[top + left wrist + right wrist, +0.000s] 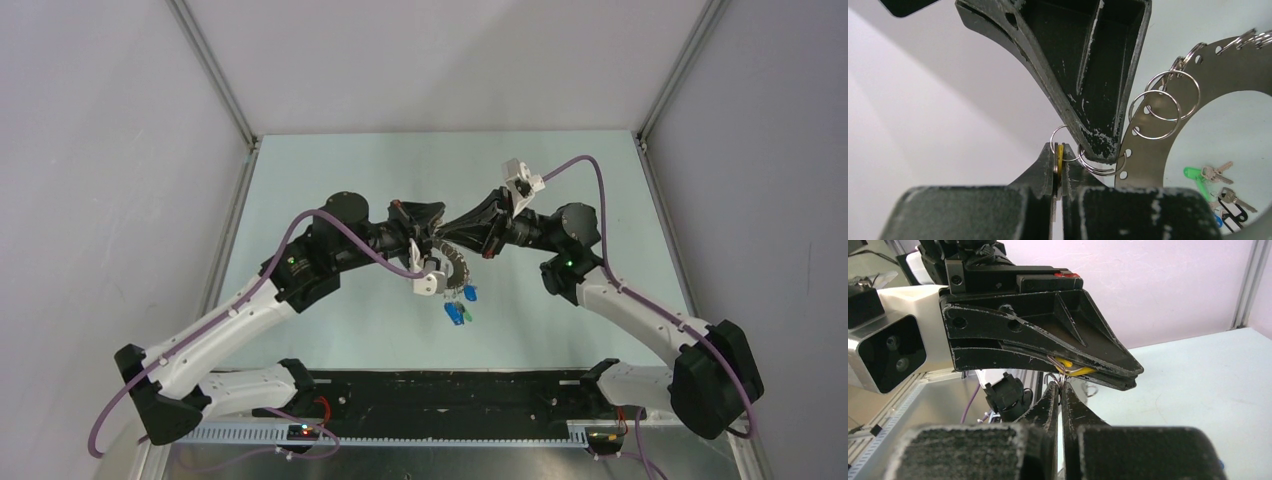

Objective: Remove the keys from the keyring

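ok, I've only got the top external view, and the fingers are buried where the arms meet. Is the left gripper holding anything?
Observer: Yes, the left gripper is shut on a thin yellow plastic tag, seen edge-on from its wrist camera.
Operator: And the right?
Observer: The right gripper is shut too, pinching a small silver wire ring that comes off that tag.
Operator: What's on the plate's rim?
Observer: The broad flat grey metal keyring carries bare silver split rings through its rim holes. No key hangs on the stretch the left wrist shows.
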`<state>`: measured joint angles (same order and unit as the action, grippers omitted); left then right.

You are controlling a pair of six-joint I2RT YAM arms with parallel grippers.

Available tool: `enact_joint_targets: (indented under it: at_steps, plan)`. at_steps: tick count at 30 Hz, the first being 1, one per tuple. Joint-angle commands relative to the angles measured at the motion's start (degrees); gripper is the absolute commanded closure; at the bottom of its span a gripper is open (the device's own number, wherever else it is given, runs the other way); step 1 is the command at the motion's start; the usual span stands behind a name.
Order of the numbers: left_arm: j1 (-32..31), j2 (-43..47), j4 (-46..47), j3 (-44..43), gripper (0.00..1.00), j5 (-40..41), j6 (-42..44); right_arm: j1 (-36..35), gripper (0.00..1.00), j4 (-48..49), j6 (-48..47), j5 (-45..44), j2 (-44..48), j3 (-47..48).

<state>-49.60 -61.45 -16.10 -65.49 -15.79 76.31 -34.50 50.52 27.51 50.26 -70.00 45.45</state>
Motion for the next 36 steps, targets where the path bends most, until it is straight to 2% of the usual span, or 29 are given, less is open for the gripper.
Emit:
enact_joint_targets:
  at_steps: [1,16,26,36]
  plan:
    - [-0.3,2.1,8.0,0.3,1.00,1.3,-1.9,1.5,1.00,-3.8,3.2,-2.8,2.5,-0.2]
    - [-0.3,6.4,14.5,7.5,1.00,1.3,-5.0,4.0,1.00,-9.7,9.0,-6.6,5.8,-0.2]
    - [-0.2,7.9,18.5,9.8,1.00,5.0,-6.4,5.3,1.00,-16.7,6.1,-7.8,8.2,-0.2]
    - [-0.3,6.6,18.6,12.4,1.00,0.4,-7.9,5.6,1.00,-11.2,10.9,-10.2,7.6,-0.2]
